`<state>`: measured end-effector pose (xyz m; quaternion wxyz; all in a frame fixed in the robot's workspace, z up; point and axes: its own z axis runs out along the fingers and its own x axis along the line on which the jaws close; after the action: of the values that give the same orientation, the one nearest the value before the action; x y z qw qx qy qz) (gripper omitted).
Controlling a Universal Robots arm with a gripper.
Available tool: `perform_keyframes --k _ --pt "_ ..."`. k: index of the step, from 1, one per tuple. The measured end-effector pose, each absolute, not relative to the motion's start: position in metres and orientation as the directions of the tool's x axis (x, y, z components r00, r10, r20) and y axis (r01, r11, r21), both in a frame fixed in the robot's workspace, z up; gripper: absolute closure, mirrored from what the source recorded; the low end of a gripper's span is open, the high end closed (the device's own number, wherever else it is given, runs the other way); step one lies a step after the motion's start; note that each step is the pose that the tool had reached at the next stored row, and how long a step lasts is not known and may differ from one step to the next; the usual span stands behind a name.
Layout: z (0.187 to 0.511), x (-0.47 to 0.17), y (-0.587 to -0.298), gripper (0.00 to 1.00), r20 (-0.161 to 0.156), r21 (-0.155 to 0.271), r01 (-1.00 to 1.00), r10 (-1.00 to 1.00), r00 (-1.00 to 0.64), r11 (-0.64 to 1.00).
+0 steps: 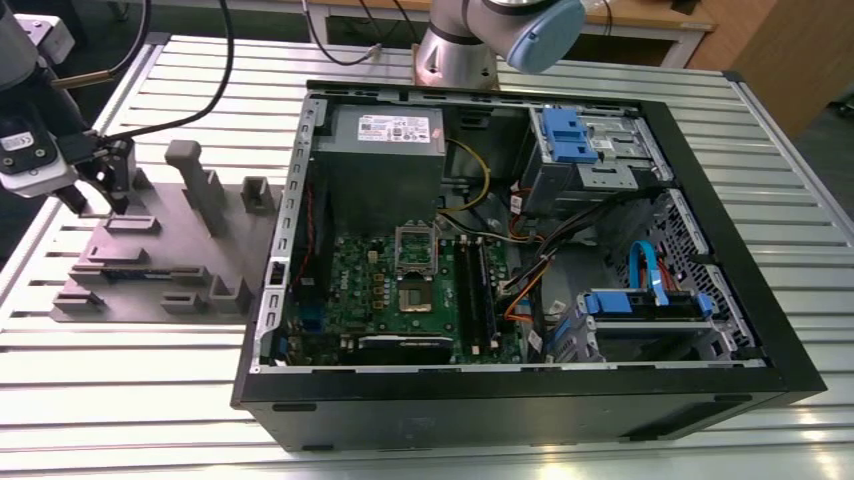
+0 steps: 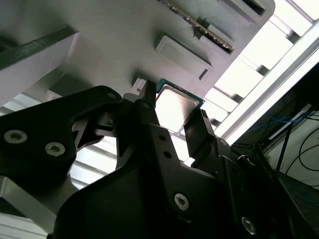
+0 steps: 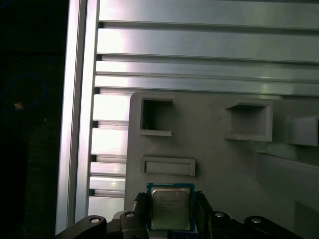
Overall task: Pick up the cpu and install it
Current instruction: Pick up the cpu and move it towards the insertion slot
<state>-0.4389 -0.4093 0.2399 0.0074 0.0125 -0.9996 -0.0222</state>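
Note:
The cpu (image 3: 170,208) is a small square chip with a shiny silver top, held in my gripper just above the grey plastic tray (image 3: 214,159). In both wrist views my gripper (image 3: 170,216) has its two black fingers pressed against opposite edges of the chip. The second wrist view shows the cpu (image 2: 175,105) between the fingertips (image 2: 147,102), with the gripper (image 2: 174,118) low over the tray (image 2: 114,45). In the exterior view the gripper (image 1: 102,208) stands over the tray (image 1: 147,272) at that view's left. The metal socket frame (image 1: 415,262) sits on the green motherboard inside the open computer case (image 1: 534,400).
Raised blocks and posts (image 1: 200,185) stand on the tray near the gripper. The case holds a grey power-supply box (image 1: 384,140), blue drive brackets (image 1: 567,135) and loose cables (image 1: 534,270). Everything rests on a slatted aluminium table (image 1: 147,370). The arm's base (image 1: 461,50) stands behind the case.

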Motion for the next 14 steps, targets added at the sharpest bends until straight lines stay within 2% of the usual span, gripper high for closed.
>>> perform_keyframes --k 14 --pt "0.2449 -0.4389 -0.4093 0.53 0.014 0.045 -0.025 -0.025 -1.0 0.999"
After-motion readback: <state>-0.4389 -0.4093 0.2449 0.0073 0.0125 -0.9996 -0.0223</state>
